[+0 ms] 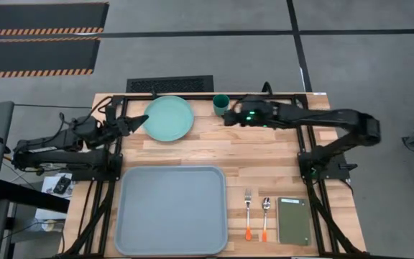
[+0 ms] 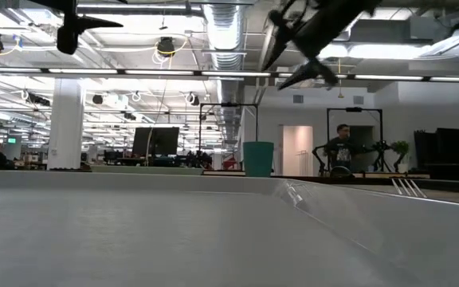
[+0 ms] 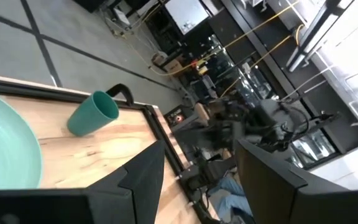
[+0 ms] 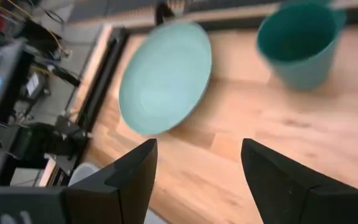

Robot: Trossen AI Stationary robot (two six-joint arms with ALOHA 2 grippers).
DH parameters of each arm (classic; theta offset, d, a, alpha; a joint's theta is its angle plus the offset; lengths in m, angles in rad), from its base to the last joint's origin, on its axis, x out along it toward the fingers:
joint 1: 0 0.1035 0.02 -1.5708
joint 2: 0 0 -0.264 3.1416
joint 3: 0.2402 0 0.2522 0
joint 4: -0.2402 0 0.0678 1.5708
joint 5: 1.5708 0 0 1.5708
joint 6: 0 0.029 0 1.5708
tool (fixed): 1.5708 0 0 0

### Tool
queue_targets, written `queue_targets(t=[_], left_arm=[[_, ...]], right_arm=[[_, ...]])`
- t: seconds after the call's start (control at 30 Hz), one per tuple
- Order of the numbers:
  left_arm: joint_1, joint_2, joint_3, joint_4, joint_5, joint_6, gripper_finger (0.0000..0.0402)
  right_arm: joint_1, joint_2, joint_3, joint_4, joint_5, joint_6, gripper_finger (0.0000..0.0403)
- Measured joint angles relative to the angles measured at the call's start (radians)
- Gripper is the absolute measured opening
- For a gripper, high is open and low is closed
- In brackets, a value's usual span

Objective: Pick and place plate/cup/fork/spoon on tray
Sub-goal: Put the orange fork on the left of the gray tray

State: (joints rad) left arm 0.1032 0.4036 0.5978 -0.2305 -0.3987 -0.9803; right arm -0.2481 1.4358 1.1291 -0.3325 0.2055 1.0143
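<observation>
- A large pale grey-blue rectangular tray (image 1: 171, 210) with rounded corners lies on the near part of the pale wooden counter (image 1: 257, 155).
- A round flat mint-green plate (image 1: 169, 118) sits at the far edge, and a small dark teal cup (image 1: 221, 104) stands just to its right.
- The left end effector (image 1: 139, 121) points at the plate's left rim.
- The right end effector (image 1: 228, 117) hangs just beside the cup.
- A silver fork (image 1: 248, 213) and a silver spoon (image 1: 265, 218), both orange-tipped, lie side by side between the tray and a small dark green rectangular pad (image 1: 292, 221).
</observation>
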Motion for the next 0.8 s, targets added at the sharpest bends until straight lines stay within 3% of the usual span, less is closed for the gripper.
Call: queue_targets(t=[0.43, 0.8], left_arm=[[0.0, -0.006, 0.016, -0.074, -0.017, 0.001, 0.0183], [0.0, -0.006, 0.016, -0.075, -0.016, 0.034, 0.0183]], right_arm=[[0.034, 0.451, 0.273, 0.083, -0.054, 0.051, 0.026], [0.008, 0.712, 0.509, 0.067, -0.07, 0.052, 0.026]])
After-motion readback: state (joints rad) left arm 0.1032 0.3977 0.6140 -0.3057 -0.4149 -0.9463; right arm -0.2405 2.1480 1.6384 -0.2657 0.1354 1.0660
